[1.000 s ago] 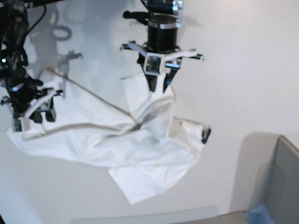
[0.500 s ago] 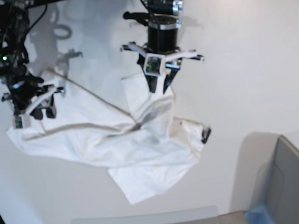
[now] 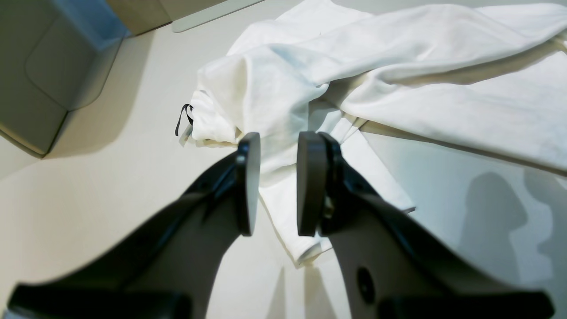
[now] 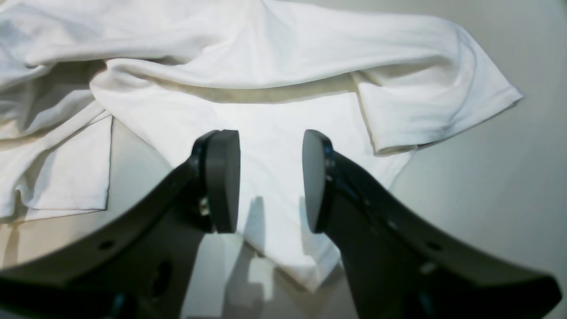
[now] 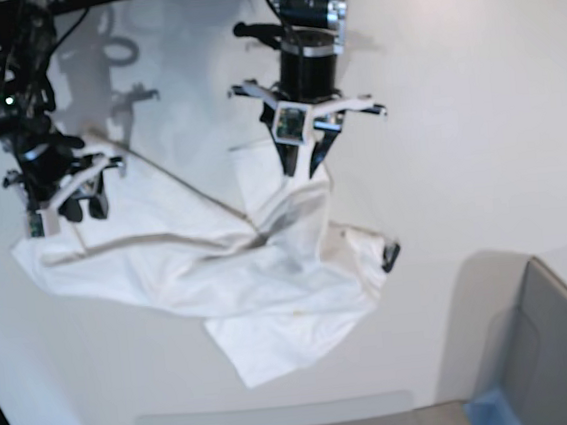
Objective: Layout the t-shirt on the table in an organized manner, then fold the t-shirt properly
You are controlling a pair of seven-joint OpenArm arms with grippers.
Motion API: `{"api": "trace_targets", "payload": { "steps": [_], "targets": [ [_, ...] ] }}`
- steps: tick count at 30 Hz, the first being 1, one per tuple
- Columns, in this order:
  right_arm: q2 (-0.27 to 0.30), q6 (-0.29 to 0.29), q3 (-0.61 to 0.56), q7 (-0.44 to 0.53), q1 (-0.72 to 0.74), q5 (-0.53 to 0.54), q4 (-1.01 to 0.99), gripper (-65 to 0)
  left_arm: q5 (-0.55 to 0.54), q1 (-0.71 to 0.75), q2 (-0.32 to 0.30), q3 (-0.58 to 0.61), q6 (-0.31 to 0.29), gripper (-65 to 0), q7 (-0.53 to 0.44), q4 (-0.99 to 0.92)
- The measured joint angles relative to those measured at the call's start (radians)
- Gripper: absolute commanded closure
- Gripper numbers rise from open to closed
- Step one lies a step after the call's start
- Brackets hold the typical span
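A grey bin-like box (image 5: 558,347) stands at the near right corner, a pale blue patch showing at its lower edge. Light falls from above, throwing soft shadows across the white surface. Beyond the far edge everything lies dark.

I see the large white smooth table (image 5: 477,134) with its curved far edge. On it lies the crumpled white cotton t-shirt (image 5: 229,268), spread from the left edge toward the middle, with a small black tag (image 5: 391,254) at its right end. A grey box (image 5: 558,347) stands at the near right corner.
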Motion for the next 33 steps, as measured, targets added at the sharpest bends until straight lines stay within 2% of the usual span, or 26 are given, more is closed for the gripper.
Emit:
{"api": "trace_targets", "payload": {
  "steps": [17,22,33],
  "targets": [
    [0.000,0.000,-0.001,0.000,0.000,0.000,0.000,-24.0,0.000,0.002,0.000,0.000,0.000,-15.4,0.000,0.000],
    [0.000,0.000,-0.001,0.000,0.000,0.000,0.000,-24.0,0.000,0.001,0.036,0.000,0.000,-15.4,0.000,0.000],
    [0.000,0.000,-0.004,0.000,0.000,0.000,0.000,-24.0,0.000,0.002,0.035,0.003,0.000,-15.4,-0.007,0.000]
  ]
}}
